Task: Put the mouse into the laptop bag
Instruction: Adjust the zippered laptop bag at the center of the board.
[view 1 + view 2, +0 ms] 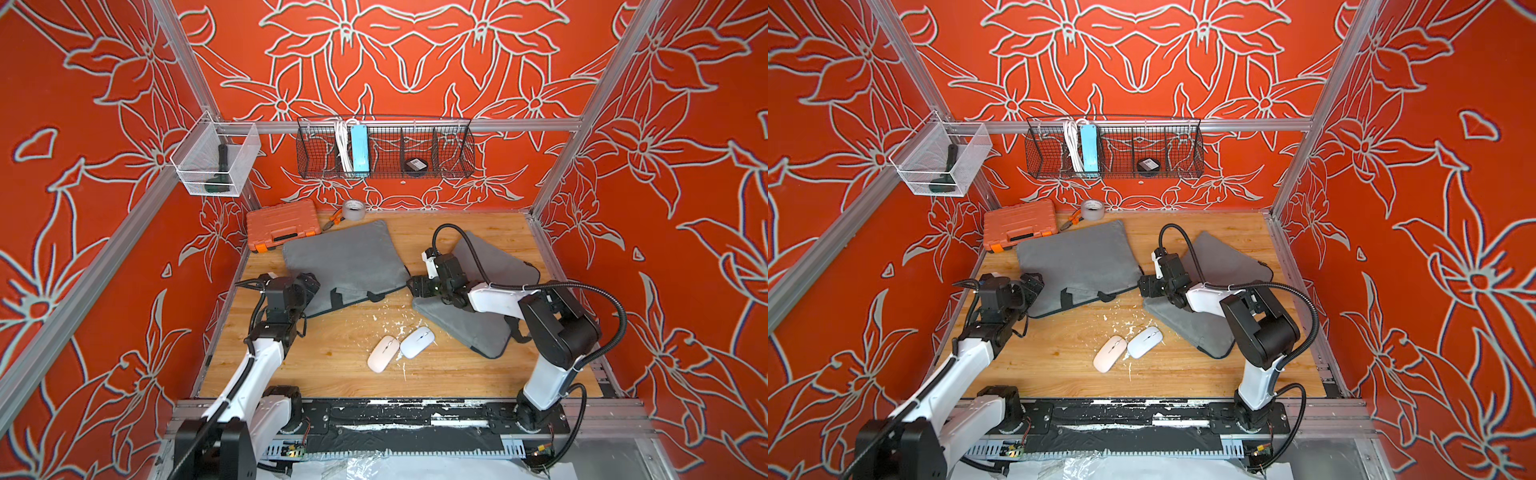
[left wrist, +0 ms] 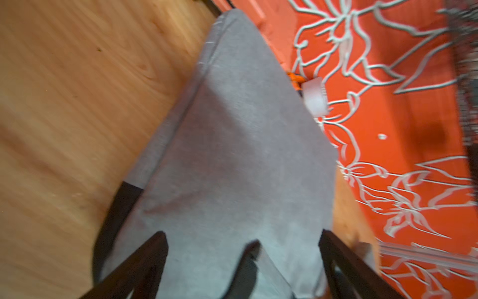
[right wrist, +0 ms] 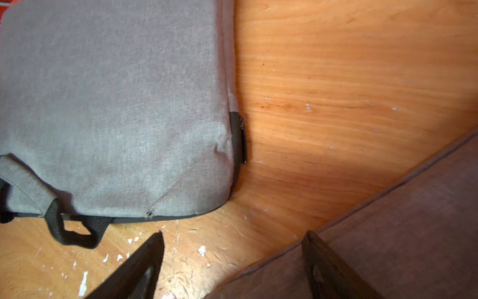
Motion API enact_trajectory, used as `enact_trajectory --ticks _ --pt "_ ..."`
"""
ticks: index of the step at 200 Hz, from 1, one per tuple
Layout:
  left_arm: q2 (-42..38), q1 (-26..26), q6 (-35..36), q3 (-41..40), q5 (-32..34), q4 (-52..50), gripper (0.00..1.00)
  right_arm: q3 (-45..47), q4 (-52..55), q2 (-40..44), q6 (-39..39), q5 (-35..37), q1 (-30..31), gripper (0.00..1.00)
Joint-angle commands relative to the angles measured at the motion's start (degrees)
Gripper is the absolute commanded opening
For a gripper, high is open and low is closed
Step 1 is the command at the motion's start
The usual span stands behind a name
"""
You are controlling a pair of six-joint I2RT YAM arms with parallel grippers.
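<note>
Two white mice [image 1: 383,353] [image 1: 417,341] lie side by side on the wooden table near the front middle, also in a top view [image 1: 1109,354]. A grey laptop bag [image 1: 345,262] [image 2: 232,155] [image 3: 116,103] lies at centre-left, its zipper pull [image 3: 242,139] at its right edge. A second grey bag [image 1: 482,328] [image 3: 401,220] lies at the right, partly under my right arm. My left gripper [image 1: 309,283] [image 2: 241,240] hangs open over the first bag's near corner, a black handle strap [image 2: 247,261] between its fingers. My right gripper [image 1: 412,286] [image 3: 232,240] is open and empty over the gap between the bags.
An orange tool case [image 1: 282,224], pliers and a tape roll [image 1: 353,210] sit at the back left. A black wire basket [image 1: 384,147] and a white mesh bin [image 1: 216,160] hang on the walls. White flecks [image 1: 390,316] dot the table near the mice.
</note>
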State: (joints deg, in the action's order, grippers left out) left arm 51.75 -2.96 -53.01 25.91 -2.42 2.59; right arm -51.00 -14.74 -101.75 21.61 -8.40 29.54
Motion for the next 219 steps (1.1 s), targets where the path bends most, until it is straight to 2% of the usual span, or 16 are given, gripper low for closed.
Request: enact_trajectory --ticks 1,25,42,60,63,67,86,96,115,145,161,191,219 --pt "-2.6 0.0 -5.7 -3.6 -10.4 2.8 0.94 1.2 6.5 -1.2 1.4 0.4 -0.8 0.84" --pt "-0.9 0.8 -11.6 -8.8 -15.9 9.4 0.95 -3.1 7.1 -2.6 2.0 -2.0 -0.8 0.85" --pt "2.3 3.1 -12.3 -9.0 -17.2 10.6 0.95 -6.3 6.2 -4.5 3.0 -3.9 -0.8 0.88" --pt "5.3 6.5 -12.0 -7.6 -13.5 8.9 0.95 -12.6 8.3 -9.1 3.6 -5.8 -0.8 0.91" --pt "6.4 6.9 -12.0 -7.5 -12.7 8.7 0.96 -13.9 9.1 -10.1 3.7 -6.1 -0.8 0.96" --pt "6.9 7.6 -11.9 -7.3 -11.8 8.5 0.96 -15.4 9.8 -11.3 3.8 -6.7 -0.8 0.98" --pt "9.0 8.4 -11.4 -7.0 -8.0 8.4 0.97 -19.8 10.5 -16.1 5.0 -9.2 -0.6 0.99" --pt "10.2 8.4 -10.3 -6.5 -5.3 8.3 0.97 -20.9 10.3 -17.8 5.7 -10.4 -0.4 0.95" --pt "13.8 8.3 -8.7 -5.0 0.0 7.3 0.97 -21.5 9.4 -19.7 7.0 -12.4 0.0 0.84" --pt "23.3 8.2 -4.7 0.4 0.9 5.5 0.95 -20.3 6.7 -20.3 9.6 -16.7 0.6 0.37" --pt "28.7 8.2 -1.4 5.4 0.5 1.7 0.92 -17.8 4.6 -18.9 11.1 -17.5 1.0 0.17" --pt "34.1 8.1 0.9 10.6 2.4 -3.5 0.93 -12.2 1.0 -14.1 12.8 -17.7 2.7 0.00" --pt "33.4 8.1 0.5 9.5 2.0 -2.0 0.93 -8.9 0.9 -10.2 12.7 -16.2 5.6 0.00"
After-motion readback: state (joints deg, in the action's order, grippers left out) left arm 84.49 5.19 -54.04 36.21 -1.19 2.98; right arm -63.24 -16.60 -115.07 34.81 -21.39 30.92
